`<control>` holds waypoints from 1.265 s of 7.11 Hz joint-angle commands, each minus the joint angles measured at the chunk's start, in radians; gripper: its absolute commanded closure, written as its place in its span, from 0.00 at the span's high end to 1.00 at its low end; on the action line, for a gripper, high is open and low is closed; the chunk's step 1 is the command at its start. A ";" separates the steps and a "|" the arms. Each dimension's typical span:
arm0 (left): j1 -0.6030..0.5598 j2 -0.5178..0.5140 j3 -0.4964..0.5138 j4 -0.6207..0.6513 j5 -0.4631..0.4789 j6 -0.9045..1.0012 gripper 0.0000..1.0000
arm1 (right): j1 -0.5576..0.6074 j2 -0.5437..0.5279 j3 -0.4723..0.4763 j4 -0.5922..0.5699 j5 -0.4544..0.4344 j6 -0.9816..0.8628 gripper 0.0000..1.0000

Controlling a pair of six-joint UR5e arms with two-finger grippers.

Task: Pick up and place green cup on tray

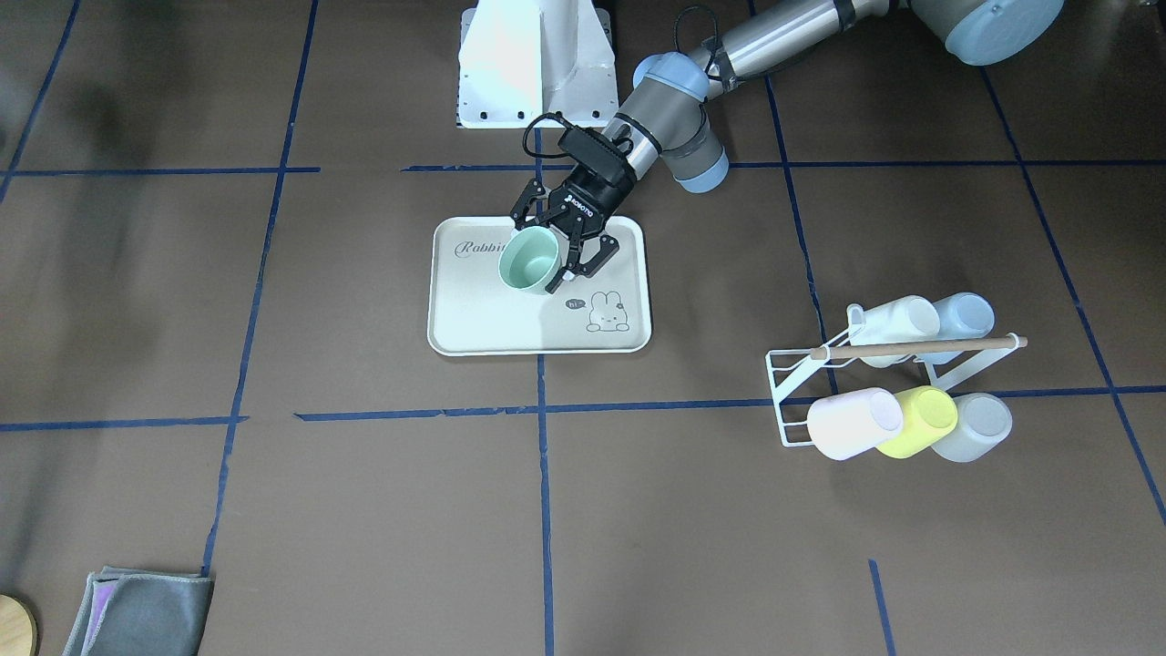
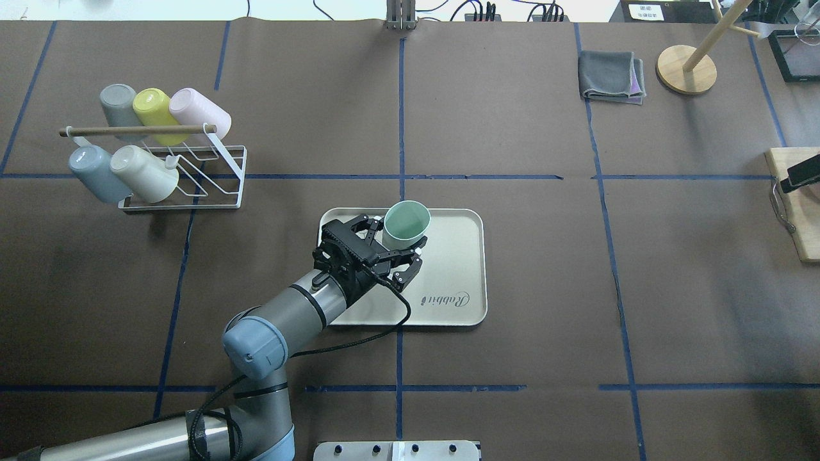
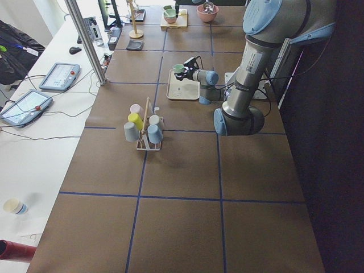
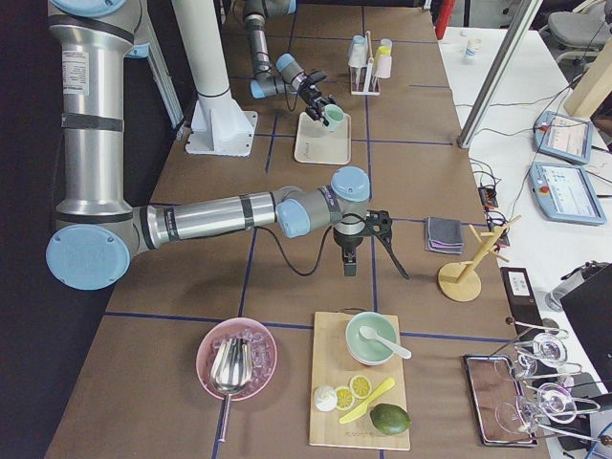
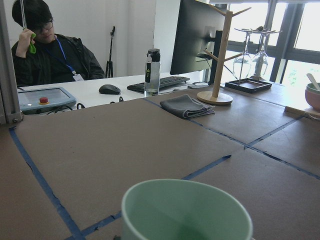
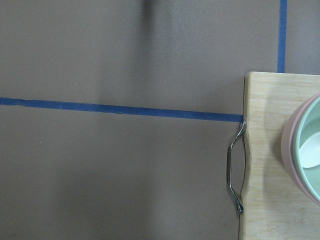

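The robot's left gripper (image 2: pixel 397 242) reaches in level from the robot's edge of the tabletop (image 2: pixel 544 288), its two fingers clamped on either side of the green cup (image 2: pixel 406 221), which it holds upright, mouth up, a little above the cream "Rabbit" tray (image 2: pixel 451 256). The tray lies flat near the table's middle, its long sides parallel to the robot's edge. Only brown paper crossed by blue tape lines (image 2: pixel 400 128) borders it on every side. The nearest neighbour, a white wire cup rack (image 2: pixel 218 186) carrying five pastel cups on their sides, stands well apart toward the table's left end. A folded grey cloth (image 2: pixel 612 77) and a round wooden stand base (image 2: pixel 686 69) sit near the far right corner, and a wooden cutting board (image 2: pixel 794 211) lies at the right end. The right gripper (image 4: pixel 373 263) hangs pointing down over paper just beside that board; its fingers are wide open. Past the operators' edge, a seated man (image 5: pixel 45 45), a water bottle (image 5: pixel 152 72) and a monitor (image 5: pixel 200 35) occupy a white desk.
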 commanded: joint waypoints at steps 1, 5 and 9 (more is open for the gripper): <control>0.001 -0.002 0.026 0.000 0.002 0.000 0.45 | 0.000 0.001 -0.001 0.000 0.000 0.000 1.00; 0.009 -0.009 0.038 0.001 0.004 0.000 0.64 | 0.002 0.001 -0.004 0.000 0.000 -0.001 1.00; 0.009 -0.006 0.038 0.011 0.004 0.000 0.97 | 0.002 0.004 -0.007 0.000 0.000 -0.001 1.00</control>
